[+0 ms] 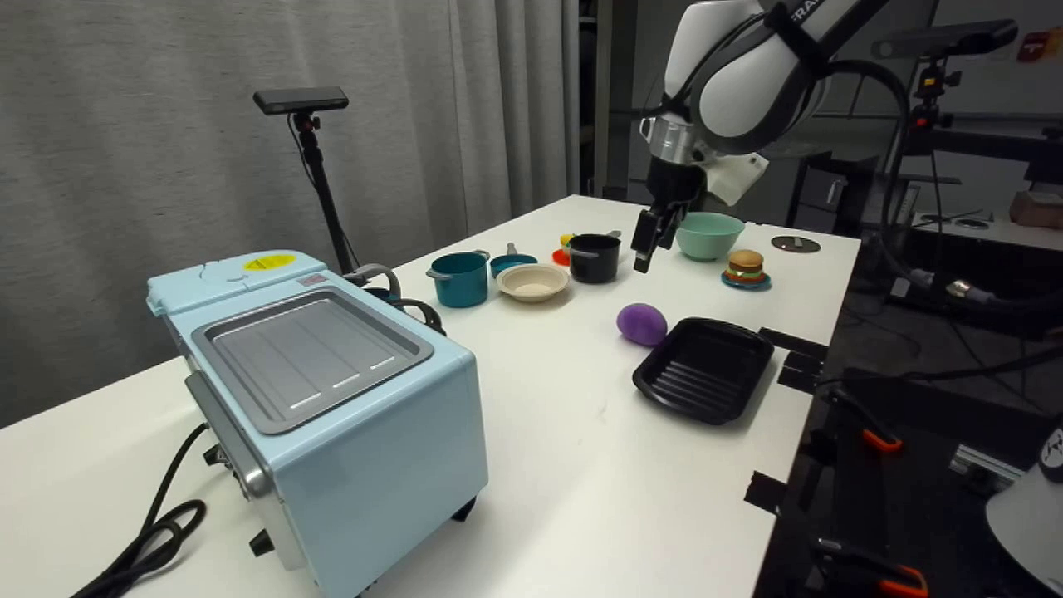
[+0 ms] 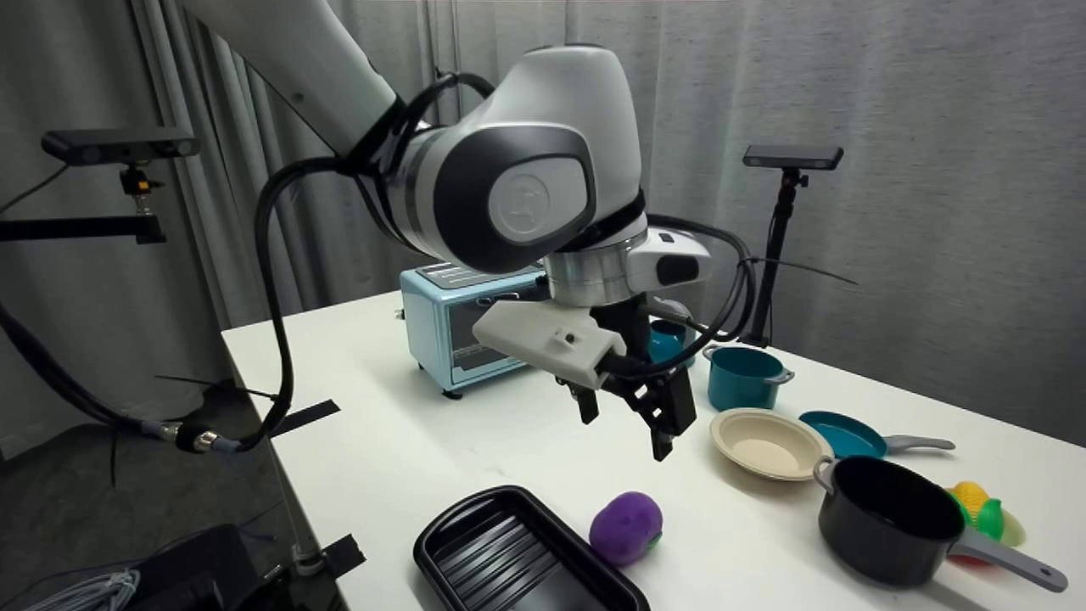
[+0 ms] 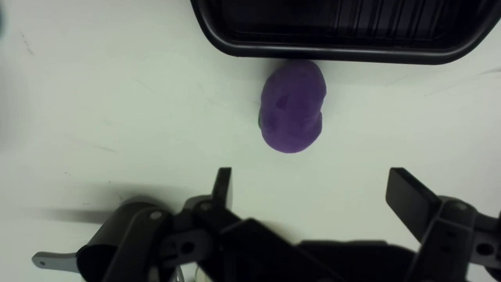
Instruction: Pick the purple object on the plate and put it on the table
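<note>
The purple object lies on the white table, right beside the black ridged tray; I cannot tell if they touch. It also shows in an exterior view and in the wrist view, above the fingers. The cream plate stands on the table with nothing in it; it also shows in an exterior view. My gripper is open and empty, its fingers wide apart. In an exterior view the gripper hangs above the table between the purple object and the plate.
The black tray sits by the table's edge. A black pot, a teal pot, a teal pan and a mint bowl stand around the plate. A toy burger and a blue toaster oven are also there.
</note>
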Controlling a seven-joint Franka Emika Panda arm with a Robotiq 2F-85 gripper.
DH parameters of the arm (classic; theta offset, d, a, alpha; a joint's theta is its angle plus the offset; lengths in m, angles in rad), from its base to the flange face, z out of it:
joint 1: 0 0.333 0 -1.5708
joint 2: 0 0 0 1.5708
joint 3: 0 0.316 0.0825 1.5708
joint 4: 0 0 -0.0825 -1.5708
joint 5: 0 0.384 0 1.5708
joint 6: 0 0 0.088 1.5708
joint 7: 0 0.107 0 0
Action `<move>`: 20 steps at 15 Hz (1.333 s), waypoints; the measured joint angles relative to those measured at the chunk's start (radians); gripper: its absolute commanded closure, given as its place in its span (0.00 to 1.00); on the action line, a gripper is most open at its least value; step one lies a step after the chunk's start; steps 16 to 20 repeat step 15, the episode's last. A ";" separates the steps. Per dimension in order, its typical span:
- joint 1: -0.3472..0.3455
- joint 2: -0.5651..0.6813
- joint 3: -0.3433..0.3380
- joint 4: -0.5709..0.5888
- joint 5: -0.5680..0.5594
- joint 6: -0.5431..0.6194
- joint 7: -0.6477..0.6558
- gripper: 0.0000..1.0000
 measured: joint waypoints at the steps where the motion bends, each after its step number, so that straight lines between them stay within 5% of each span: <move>1: 0.000 0.000 0.000 0.000 0.000 0.000 0.000 0.00; 20: 0.000 0.013 0.000 0.000 0.000 0.000 0.000 0.00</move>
